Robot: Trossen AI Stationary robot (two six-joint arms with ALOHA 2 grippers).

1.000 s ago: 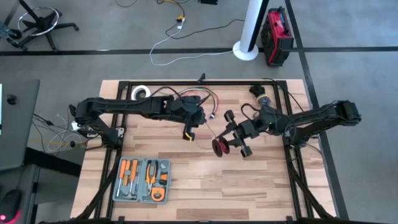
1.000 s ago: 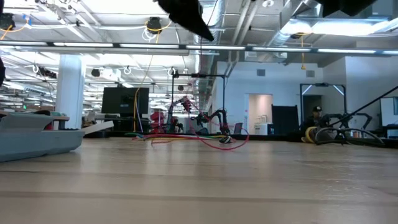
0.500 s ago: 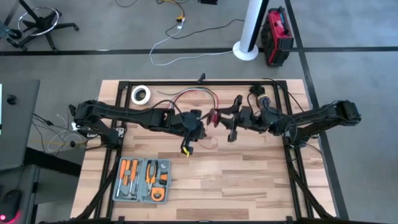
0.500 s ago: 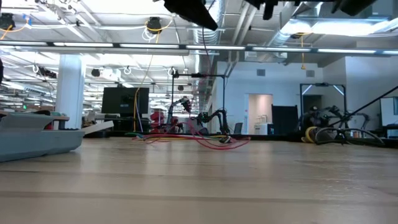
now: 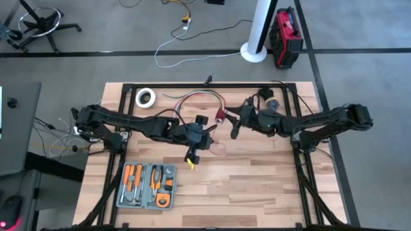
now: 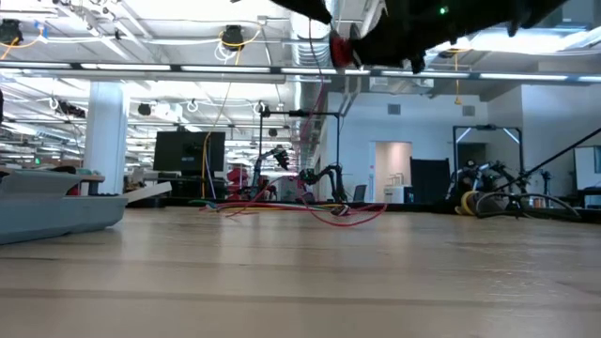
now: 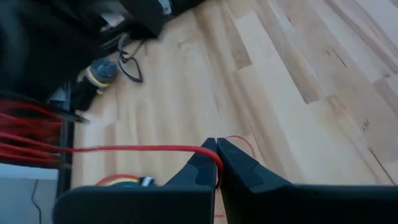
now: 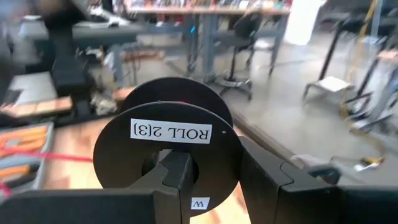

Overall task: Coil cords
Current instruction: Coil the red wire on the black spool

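Note:
The cord is a thin red wire. Part of it is wound on a black-flanged spool (image 8: 166, 146), red in the high view (image 5: 220, 117). Loose loops (image 5: 199, 99) lie on the far part of the table, showing in the low view as a tangle (image 6: 338, 216). My right gripper (image 5: 225, 119) is shut on the spool, raised above the table's far middle. My left gripper (image 5: 210, 131) is just nearer, shut on a strand of the wire (image 7: 124, 149) that runs off toward the spool side. My left gripper pinches one strand of the red wire (image 7: 210, 152) between its two fingertips, at their free ends. The strand runs sideways from the tips, drawn fairly straight and clear of the table. My right gripper holds the spool with one finger (image 8: 180, 171) over the hub hole of the labelled flange and the other finger (image 8: 261, 177) outside the flange's rim. The spool is lifted clear of the table, with wire hanging below it (image 6: 324, 103).
A white tape roll (image 5: 146, 97) lies at the far left. A grey tool tray with orange-handled tools (image 5: 148, 185) sits at the near left. Dark cables and a connector (image 5: 270, 102) lie at the far right. Bare wood spreads over the near right.
My right gripper has carried the spool from the table's middle toward the far edge and a little left, turning as it went. My left gripper has moved toward the near edge, with the wire strand still in its tips.

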